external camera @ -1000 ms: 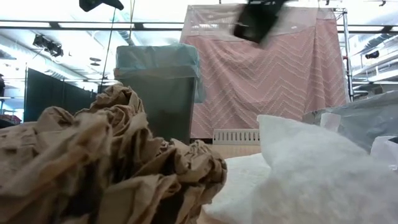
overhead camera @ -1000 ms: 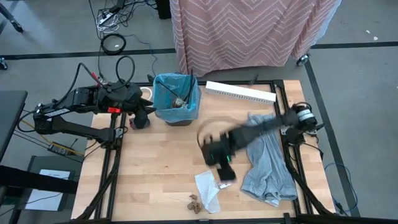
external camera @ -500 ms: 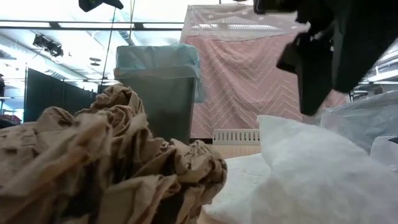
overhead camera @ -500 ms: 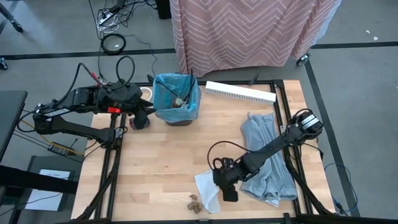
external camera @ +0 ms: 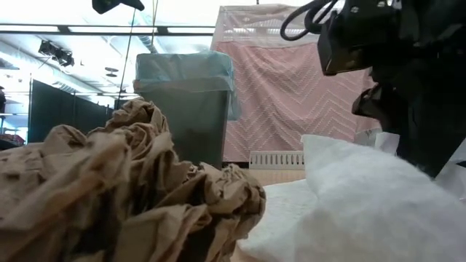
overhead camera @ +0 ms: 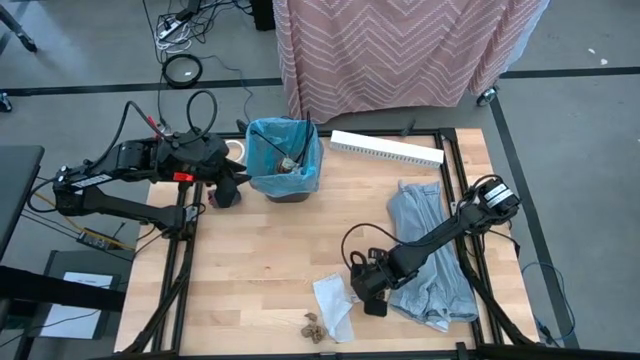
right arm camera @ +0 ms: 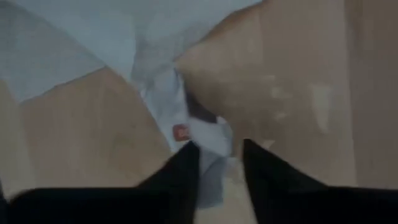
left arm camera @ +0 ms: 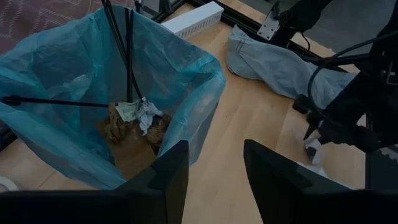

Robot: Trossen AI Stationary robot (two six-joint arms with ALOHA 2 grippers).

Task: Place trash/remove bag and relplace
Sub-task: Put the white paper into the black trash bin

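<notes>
Plywood table [overhead camera: 270, 250], pink chevron curtain [overhead camera: 400, 50] at top. No legible writing. Right gripper [overhead camera: 371, 296] lower centre, parted over white paper [overhead camera: 332, 303]; left gripper [left arm camera: 214, 171] parted, by bin [overhead camera: 284, 160].

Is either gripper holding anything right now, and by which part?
Nothing is held. The right gripper is down over the white paper with its fingers open around a fold, not yet closed. The left gripper waits open beside the bin.

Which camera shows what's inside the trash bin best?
The left wrist view: it looks down into the blue-lined bin, showing brown lumps, white paper and dark sticks at the bottom. The high view shows the bin small, contents barely readable. The low view shows only its outside. The right wrist view misses it.
</notes>
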